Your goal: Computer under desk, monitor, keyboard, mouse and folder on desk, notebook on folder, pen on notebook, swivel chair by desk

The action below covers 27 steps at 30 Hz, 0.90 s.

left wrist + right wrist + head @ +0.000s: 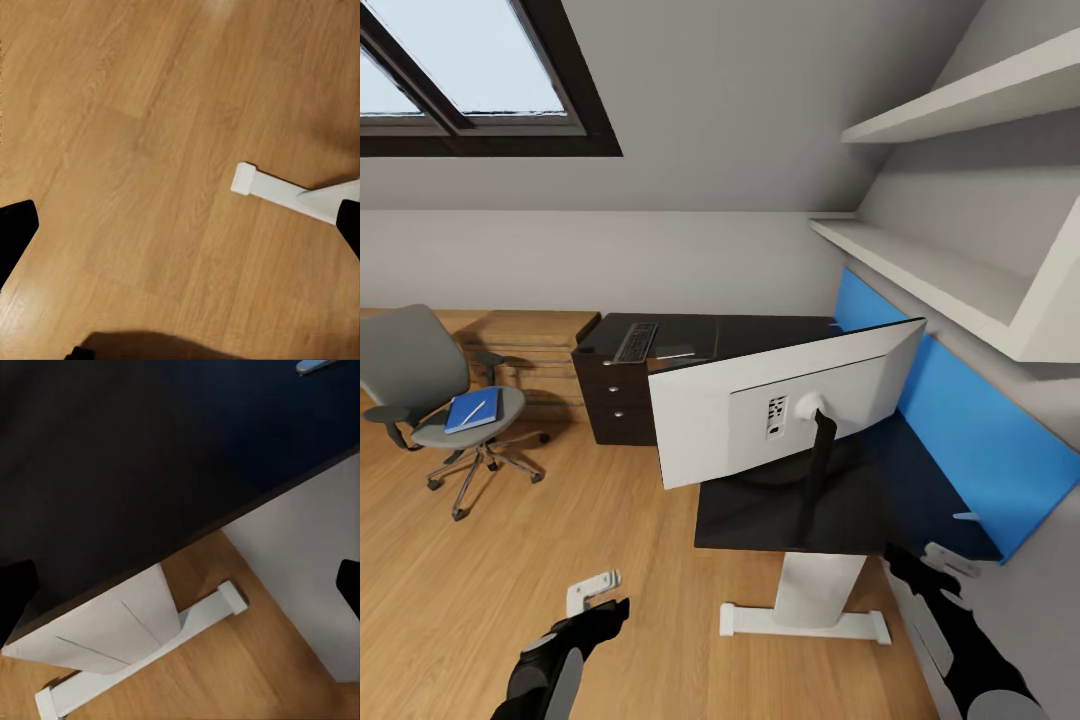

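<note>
The monitor point(760, 415) stands on the black desk point(760, 515) with its light grey back toward me. The keyboard point(635, 342) lies on the desk's far section, above the drawers, with a flat grey item point(675, 352) beside it. At the left, the swivel chair point(405, 365) carries the blue folder point(470, 412) on its seat, and the white pen point(474, 410) rests on the folder. My left gripper point(595, 592) point(180, 232) hangs open over the floor. My right gripper point(948, 562) point(180, 589) is open above the desk's near right corner. The computer, mouse and notebook are out of view.
The desk's white leg point(815, 590) and floor foot point(251, 181) stand just ahead of me. A blue wall panel point(960, 420) and white shelves point(940, 275) line the right wall. A wooden dresser point(525, 335) sits behind the chair. Wooden floor point(560, 500) lies between chair and desk.
</note>
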Available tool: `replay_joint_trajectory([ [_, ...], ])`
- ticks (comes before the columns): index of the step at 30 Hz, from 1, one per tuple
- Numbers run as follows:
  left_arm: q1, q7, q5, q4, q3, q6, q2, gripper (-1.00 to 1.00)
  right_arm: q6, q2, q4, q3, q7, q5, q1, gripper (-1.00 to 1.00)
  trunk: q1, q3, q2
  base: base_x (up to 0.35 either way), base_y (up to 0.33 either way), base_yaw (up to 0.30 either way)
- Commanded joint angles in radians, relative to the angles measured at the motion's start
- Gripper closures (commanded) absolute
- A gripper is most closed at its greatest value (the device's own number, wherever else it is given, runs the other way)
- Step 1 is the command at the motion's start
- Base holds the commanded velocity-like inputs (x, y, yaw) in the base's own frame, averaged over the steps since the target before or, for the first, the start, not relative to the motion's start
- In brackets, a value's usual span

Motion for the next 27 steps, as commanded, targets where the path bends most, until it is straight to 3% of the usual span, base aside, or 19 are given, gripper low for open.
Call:
replay_joint_trajectory([
  [1,-0.001,0.007,0.011,-0.008,0.002,0.004,0.001,-1.0,-0.007,0.0,0.004,0.005,-0.003,-0.007,-0.001,-1.0,0.001,-0.002,-0.002,0.0,0.0,0.0],
  [9,0.01,0.007,0.012,-0.158,0.005,0.004,0.02,-1.0,-0.049,-0.002,0.026,0.024,-0.002,-0.014,-0.004,-1.0,0.001,-0.002,-0.002,0.004,-0.002,0.0],
  [15,0.016,0.008,0.012,-0.175,0.006,0.006,0.023,-1.0,-0.05,-0.004,0.027,0.018,-0.003,-0.021,-0.004,-1.0,0.001,-0.002,-0.002,0.182,-0.057,0.0],
  [23,0.017,0.01,0.012,-0.161,0.006,0.007,0.022,-1.0,-0.053,-0.003,0.035,0.0,-0.004,-0.085,-0.004,-1.0,0.001,-0.002,-0.002,0.182,-0.061,0.0],
  [27,0.017,0.011,0.013,-0.157,0.007,0.006,0.022,-1.0,-0.053,-0.005,0.035,-0.001,-0.005,-0.092,-0.004,-1.0,0.001,-0.002,-0.002,0.199,-0.083,0.0],
])
